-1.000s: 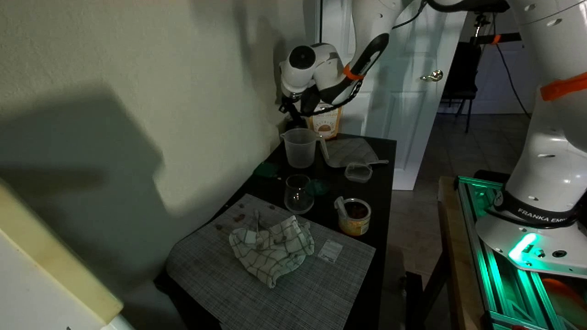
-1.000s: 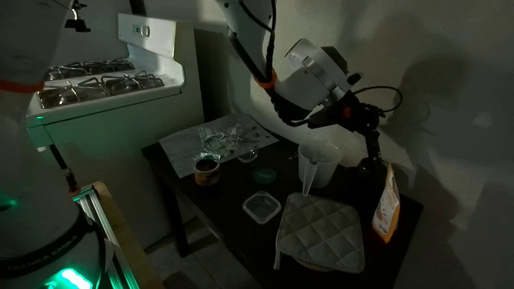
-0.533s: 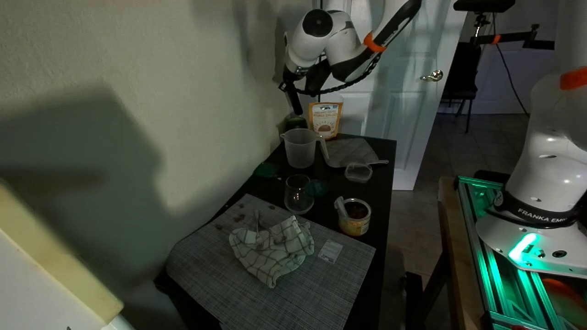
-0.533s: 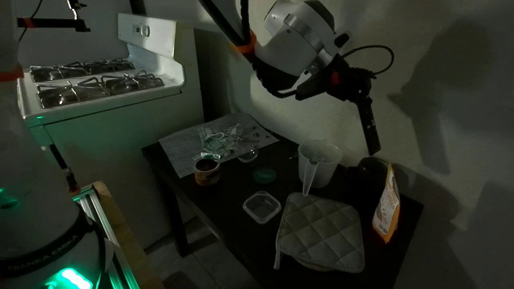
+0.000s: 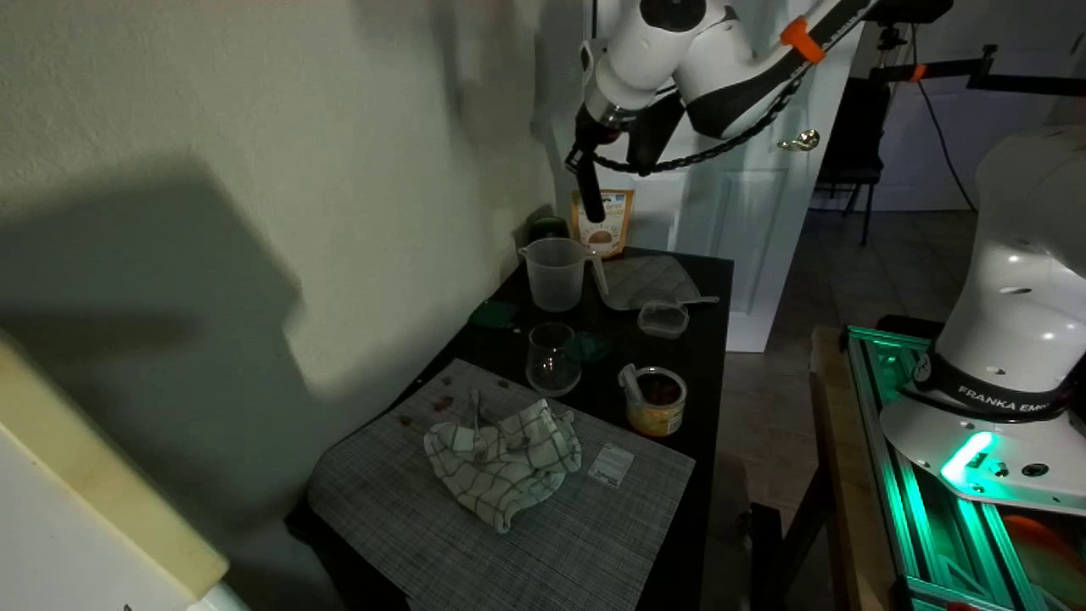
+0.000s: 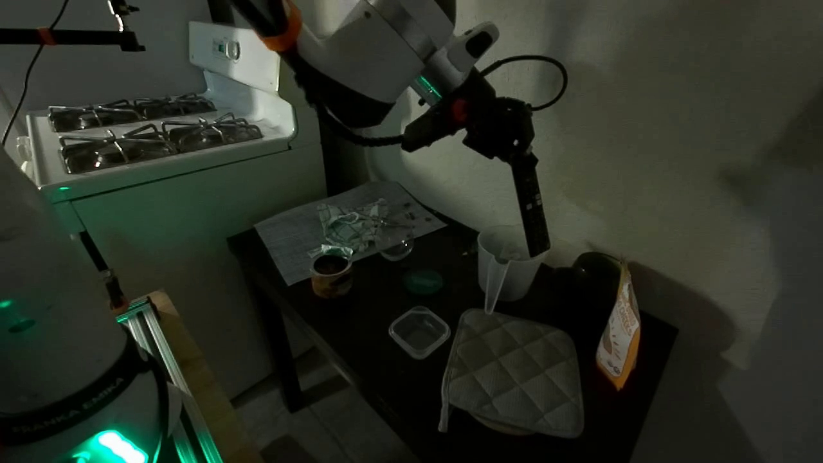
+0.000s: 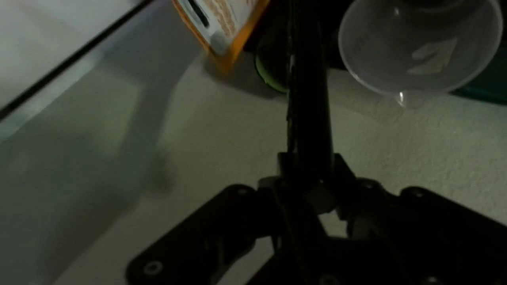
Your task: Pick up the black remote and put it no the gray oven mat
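My gripper [image 6: 519, 156] is shut on the black remote [image 6: 533, 209], which hangs tilted below the fingers, above the table. Both also show in an exterior view, the gripper [image 5: 582, 157] and the remote [image 5: 591, 193]. In the wrist view the remote [image 7: 311, 91] points away between the fingertips [image 7: 307, 164]. Two gray mats lie on the table. A large flat woven gray mat [image 5: 373, 501] carries a checked cloth [image 5: 509, 475]. A smaller quilted gray pad [image 6: 514, 373] with a loop, looking like an oven mat, lies at the other end.
A clear measuring jug [image 6: 508, 276] stands behind the remote's lower end in that view. Nearby are a dark round container [image 6: 595, 267], an orange-edged pouch [image 6: 620, 334], a clear square tub [image 6: 419, 331], a glass [image 5: 553, 365] and an opened can [image 5: 655, 412]. A wall borders the table.
The gripper has raised the remote from the dark round container and carried it sideways, away from the wall, toward the jug and quilted pad. The table objects have not moved.
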Tool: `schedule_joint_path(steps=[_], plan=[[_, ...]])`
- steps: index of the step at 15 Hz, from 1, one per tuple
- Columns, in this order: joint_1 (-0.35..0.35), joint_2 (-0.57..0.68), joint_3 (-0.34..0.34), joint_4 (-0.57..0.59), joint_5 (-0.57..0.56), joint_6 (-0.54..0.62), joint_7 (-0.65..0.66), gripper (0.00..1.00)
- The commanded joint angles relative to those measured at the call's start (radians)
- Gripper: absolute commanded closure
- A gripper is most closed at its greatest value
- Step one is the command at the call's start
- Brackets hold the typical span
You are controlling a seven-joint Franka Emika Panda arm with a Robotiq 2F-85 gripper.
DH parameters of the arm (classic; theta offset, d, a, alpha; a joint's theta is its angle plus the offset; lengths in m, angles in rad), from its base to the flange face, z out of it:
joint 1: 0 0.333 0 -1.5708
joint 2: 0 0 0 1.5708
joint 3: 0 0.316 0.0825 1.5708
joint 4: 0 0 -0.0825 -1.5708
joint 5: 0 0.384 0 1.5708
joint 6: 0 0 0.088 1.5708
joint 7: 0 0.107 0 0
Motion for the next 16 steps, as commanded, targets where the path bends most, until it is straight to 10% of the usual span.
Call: schedule_joint_path(steps=[1, 8, 12, 16], plan=[[-0.034, -0.246, 0.011, -0.216, -0.166, -0.157, 0.081, 0.94], [-0.121, -0.221, -0.09, -0.347, -0.646, -0.07, 0.157, 0.93], [-0.068, -0.133, -0.189, -0.342, -0.958, 0.101, 0.276, 0.94], [0.004, -0.046, -0.207, -0.34, -1.147, 0.008, 0.382, 0.93]])
